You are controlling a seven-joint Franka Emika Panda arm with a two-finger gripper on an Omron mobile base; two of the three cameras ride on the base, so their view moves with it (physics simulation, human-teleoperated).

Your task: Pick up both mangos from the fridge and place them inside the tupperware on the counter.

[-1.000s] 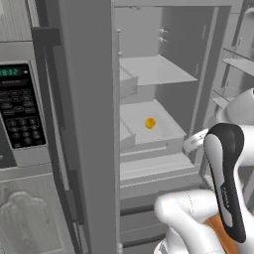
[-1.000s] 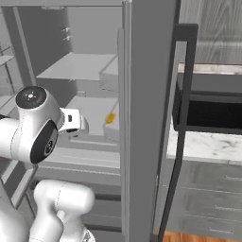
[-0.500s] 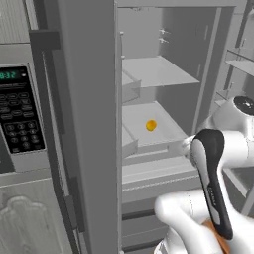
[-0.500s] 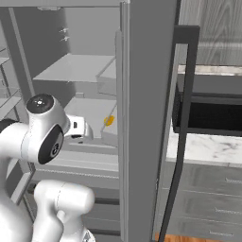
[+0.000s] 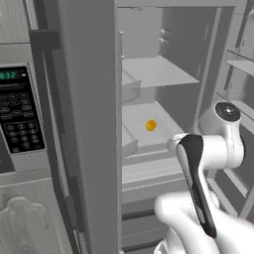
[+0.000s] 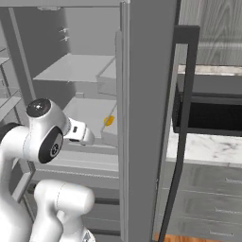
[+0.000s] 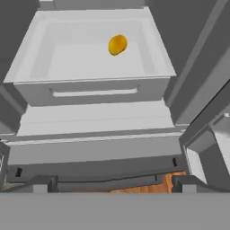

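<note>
One mango (image 7: pixel 117 45), small and yellow-orange, lies towards the back of a white shelf tray inside the open fridge (image 7: pixel 92 87). The same mango (image 5: pixel 151 125) shows on the lower shelf in the left base view. In the right base view the mango (image 6: pixel 109 121) peeks out beside the fridge door (image 6: pixel 144 118). My gripper (image 7: pixel 112 184) is open and holds nothing. It hangs in front of and above the shelf, well short of the fruit. A strip of the counter (image 6: pixel 208 149) shows to the right. The tupperware is out of view.
A microwave (image 5: pixel 20 114) with a keypad sits left of the fridge; its dark front (image 6: pixel 212 116) shows above the counter. The grey fridge door (image 5: pixel 89 124) stands close on the left. Door racks (image 5: pixel 240 64) line the right side. Drawer fronts (image 7: pixel 96 150) lie under the shelf.
The arm has moved left and slightly down in the left base view, its wrist now at the right of the fridge opening, and the hand has edged towards the shelf. The mango has not moved. The gripper stayed open.
</note>
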